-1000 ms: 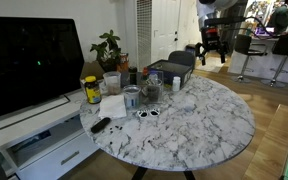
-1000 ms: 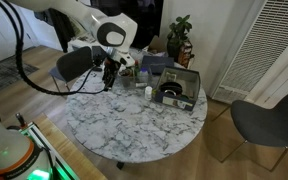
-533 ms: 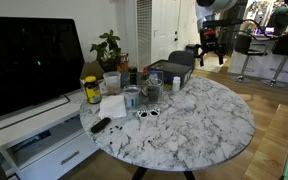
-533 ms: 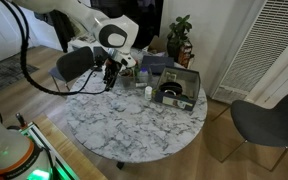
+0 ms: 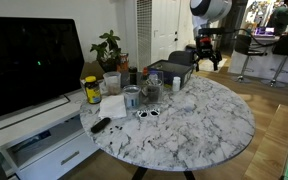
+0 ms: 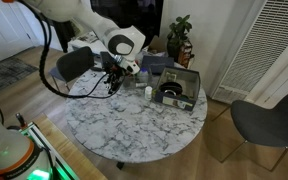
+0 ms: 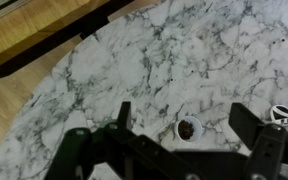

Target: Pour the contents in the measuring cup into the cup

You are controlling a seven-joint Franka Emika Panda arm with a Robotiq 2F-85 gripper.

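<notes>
A small white cup [image 7: 187, 129] with dark contents stands on the marble table [image 7: 174, 50]. In the wrist view it lies directly below and between my gripper's [image 7: 187, 115] two spread fingers. It also shows in both exterior views [image 5: 173, 84] [image 6: 150, 92], away from the black tray. My gripper [image 5: 206, 52] [image 6: 112, 78] hangs open and empty above the table, touching nothing. A clear glass cup [image 5: 132, 97] and a clear plastic container [image 5: 111, 83] stand among the clutter at the table's side. I cannot tell which is the measuring cup.
A black tray [image 6: 176, 90] holds a round black object. A yellow jar [image 5: 91, 90], a white cloth [image 5: 113, 106], sunglasses [image 5: 147, 113] and a remote [image 5: 101, 125] lie near the cups. A potted plant [image 5: 109, 48] and a TV [image 5: 29, 60] stand behind.
The arm has moved down and slightly sideways over the table toward the cluttered side and the small white cup. The gripper stays open. Nothing on the table moved.
</notes>
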